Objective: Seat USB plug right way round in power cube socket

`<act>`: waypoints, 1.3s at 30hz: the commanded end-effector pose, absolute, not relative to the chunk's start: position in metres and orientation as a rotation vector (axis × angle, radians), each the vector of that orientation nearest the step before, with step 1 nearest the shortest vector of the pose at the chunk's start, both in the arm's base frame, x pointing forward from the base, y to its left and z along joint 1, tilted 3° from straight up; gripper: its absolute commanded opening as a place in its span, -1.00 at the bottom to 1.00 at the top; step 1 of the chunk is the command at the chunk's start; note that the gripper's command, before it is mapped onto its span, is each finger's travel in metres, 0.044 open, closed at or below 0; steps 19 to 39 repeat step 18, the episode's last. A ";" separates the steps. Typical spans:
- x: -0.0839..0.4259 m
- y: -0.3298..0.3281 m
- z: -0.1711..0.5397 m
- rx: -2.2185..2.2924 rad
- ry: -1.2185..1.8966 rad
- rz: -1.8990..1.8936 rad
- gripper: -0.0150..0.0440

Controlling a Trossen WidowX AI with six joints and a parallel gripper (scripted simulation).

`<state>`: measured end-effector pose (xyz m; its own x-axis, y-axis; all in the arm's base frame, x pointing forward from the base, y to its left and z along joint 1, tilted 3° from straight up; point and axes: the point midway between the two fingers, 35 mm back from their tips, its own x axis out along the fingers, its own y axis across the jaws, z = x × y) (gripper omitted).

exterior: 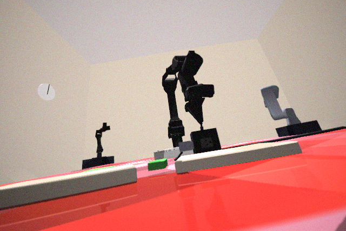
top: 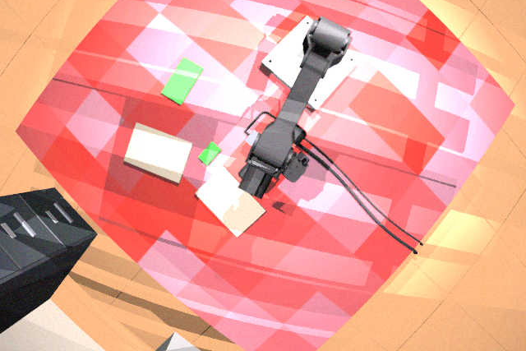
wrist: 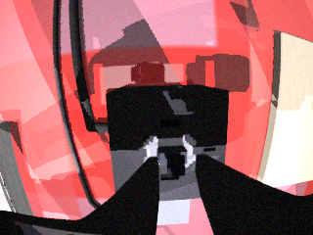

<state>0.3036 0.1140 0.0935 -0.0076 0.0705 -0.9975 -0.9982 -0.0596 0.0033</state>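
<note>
One arm [top: 303,84] stands on one white base plate [top: 284,58] on the red-and-pink table [top: 297,274]. It reaches toward 7 o'clock in the top view.

There is one cube [wrist: 131,124] and one plug [wrist: 174,164]. In the wrist view the plug sits in the cube's top face, straight ahead at 12 o'clock between the two dark fingers. The gripper [wrist: 178,157] is released: its fingers stand slightly apart with a gap on either side of the plug, and it grips nothing. In the exterior view the gripper [exterior: 200,123] points down just above the cube [exterior: 206,140], with a thin stub between them.

Two green cards lie on the table, a larger one [top: 182,80] at 10 o'clock from the wrist and a small one [top: 209,153] at 9 o'clock. There are two cream slabs, one [top: 158,158] at 9 o'clock beyond the small card and one [top: 231,206] at 7 o'clock. Two dark cables [top: 361,198] run off toward 4 o'clock. One dark cabinet [top: 34,245] stands off the table at 8 o'clock.

From the top, the wrist hides the cube and plug completely. The wrist view is too coarse to tell how deep the plug sits or which way round it is. The cabinet is cut off by the left edge. In the exterior view the plug is too small to make out clearly.
</note>
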 end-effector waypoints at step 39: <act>0.304 0.114 0.104 -1.197 1.132 1.290 -0.17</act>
